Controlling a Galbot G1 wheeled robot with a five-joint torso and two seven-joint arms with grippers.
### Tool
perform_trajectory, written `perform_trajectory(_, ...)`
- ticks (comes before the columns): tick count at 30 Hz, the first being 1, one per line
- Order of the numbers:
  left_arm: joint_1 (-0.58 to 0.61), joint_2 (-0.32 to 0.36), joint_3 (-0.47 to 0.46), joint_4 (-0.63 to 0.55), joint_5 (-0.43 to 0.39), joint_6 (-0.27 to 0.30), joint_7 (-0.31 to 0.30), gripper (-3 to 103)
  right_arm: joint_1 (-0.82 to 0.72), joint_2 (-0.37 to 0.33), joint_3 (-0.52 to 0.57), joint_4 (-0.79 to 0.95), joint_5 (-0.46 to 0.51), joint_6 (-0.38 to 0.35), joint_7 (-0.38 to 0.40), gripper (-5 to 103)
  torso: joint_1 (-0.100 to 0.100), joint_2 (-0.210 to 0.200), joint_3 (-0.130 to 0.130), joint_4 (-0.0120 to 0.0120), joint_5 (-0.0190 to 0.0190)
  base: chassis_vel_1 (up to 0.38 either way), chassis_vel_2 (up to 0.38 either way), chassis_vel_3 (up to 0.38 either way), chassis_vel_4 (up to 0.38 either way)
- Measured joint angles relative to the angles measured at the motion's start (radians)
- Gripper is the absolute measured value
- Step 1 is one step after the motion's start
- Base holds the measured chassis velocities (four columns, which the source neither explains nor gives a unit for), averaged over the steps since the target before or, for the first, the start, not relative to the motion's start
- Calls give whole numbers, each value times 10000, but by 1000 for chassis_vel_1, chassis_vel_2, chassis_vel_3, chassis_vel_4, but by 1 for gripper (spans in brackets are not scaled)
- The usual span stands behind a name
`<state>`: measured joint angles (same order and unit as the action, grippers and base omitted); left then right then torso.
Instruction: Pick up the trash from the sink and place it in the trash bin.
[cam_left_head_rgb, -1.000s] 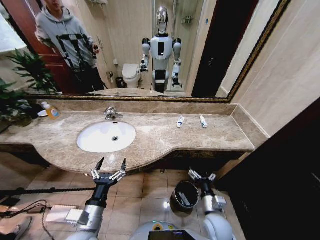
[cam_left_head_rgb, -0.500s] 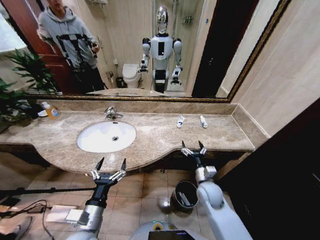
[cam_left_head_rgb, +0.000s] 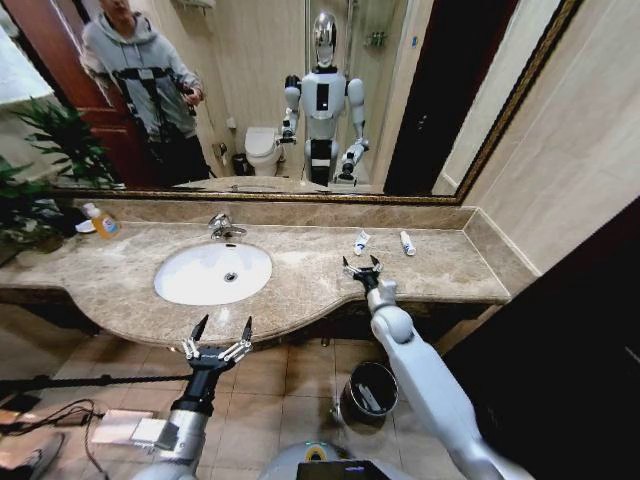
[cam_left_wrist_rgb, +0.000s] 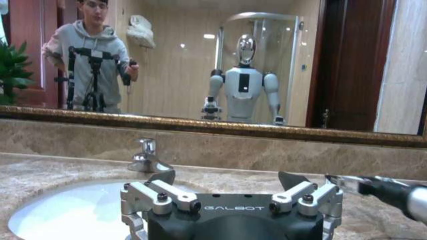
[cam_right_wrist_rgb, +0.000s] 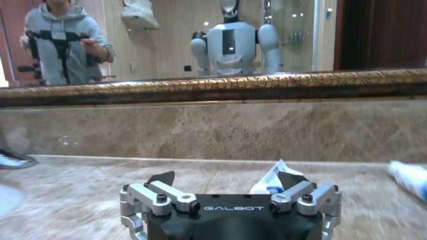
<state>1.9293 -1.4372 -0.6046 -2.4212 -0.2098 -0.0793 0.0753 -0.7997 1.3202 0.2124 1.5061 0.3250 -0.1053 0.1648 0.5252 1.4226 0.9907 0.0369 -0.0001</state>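
Note:
Two small white tubes of trash lie on the marble counter right of the sink (cam_left_head_rgb: 190, 285): one with a blue mark (cam_left_head_rgb: 361, 242) and one farther right (cam_left_head_rgb: 406, 243). My right gripper (cam_left_head_rgb: 361, 266) hovers open over the counter just short of the nearer tube. The right wrist view shows that tube (cam_right_wrist_rgb: 272, 179) straight ahead of the open right gripper (cam_right_wrist_rgb: 227, 177), and the other tube (cam_right_wrist_rgb: 410, 178) off to one side. My left gripper (cam_left_head_rgb: 220, 330) is held open higher than the counter's front edge, before the basin (cam_left_wrist_rgb: 60, 215). The dark trash bin (cam_left_head_rgb: 350, 400) stands on the floor under the counter.
A chrome tap (cam_left_head_rgb: 222, 228) stands behind the basin. A white-capped bottle of orange soap and a plant (cam_left_head_rgb: 35, 190) sit at the counter's far left. A mirror runs along the back wall. Cables and a white box (cam_left_head_rgb: 120, 425) lie on the tiled floor.
My right arm has risen from above the trash bin and reached forward over the counter toward the nearer white tube. The left arm has stayed still.

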Motion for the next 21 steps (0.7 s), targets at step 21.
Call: perform_trajectory(21, 0, 0, 0, 0, 1, 0, 0, 100, 1965, 693, -238, -2785, -455, -406, 87, 100, -2, 0, -1, -1, 0, 0, 0, 0, 0)
